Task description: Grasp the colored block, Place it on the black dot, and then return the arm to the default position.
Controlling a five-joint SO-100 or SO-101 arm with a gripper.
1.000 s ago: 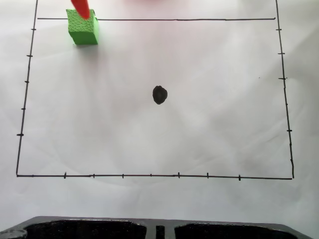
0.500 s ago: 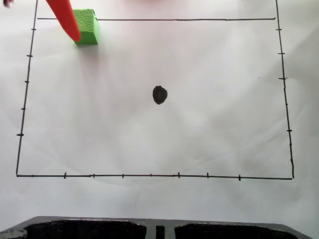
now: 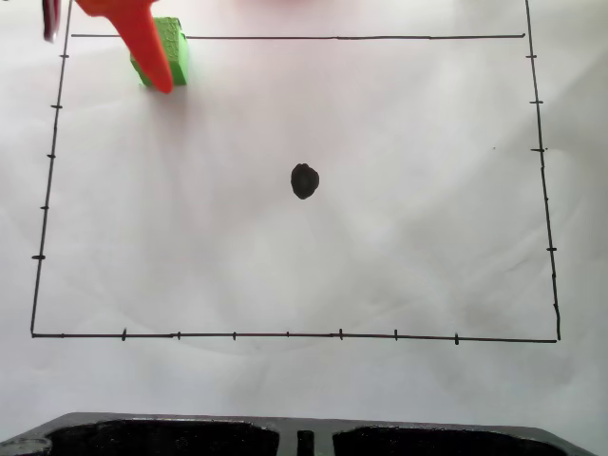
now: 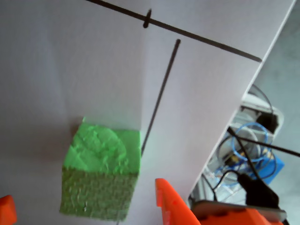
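Paper sheet: we see a large white sheet spread over the counter, ruled with a black rectangle carrying short tick marks; it takes up most of the fixed view.
Dark tray: a black moulded edge runs along the 6 o'clock side of the fixed view, well apart from everything in play.
Cables: in the wrist view, a tangle of blue and black wire lies beyond the sheet's edge at about 4 o'clock.
Gripper: orange-red; in the fixed view its long tapered finger comes in from 11 o'clock and crosses the block's left side. In the wrist view one fingertip sits to the right of the block and a sliver of the other to the left, so we read the fingers as spread apart, straddling the block without pressing on it.
Colored block: a bright green cube resting on the paper in the frame's 11 o'clock corner, just under the top ruled line; its bumpy face is plain in the wrist view.
Black dot: an inky blot near the centre of the sheet, well apart from the block, toward 4 o'clock from it, and uncovered.
Step in hand: we judge this to be the approach to the grasp; nothing is lifted yet.
Next move: we think the gripper needs to settle lower around the block, close squarely on its two sides, then lift and carry toward the dot.
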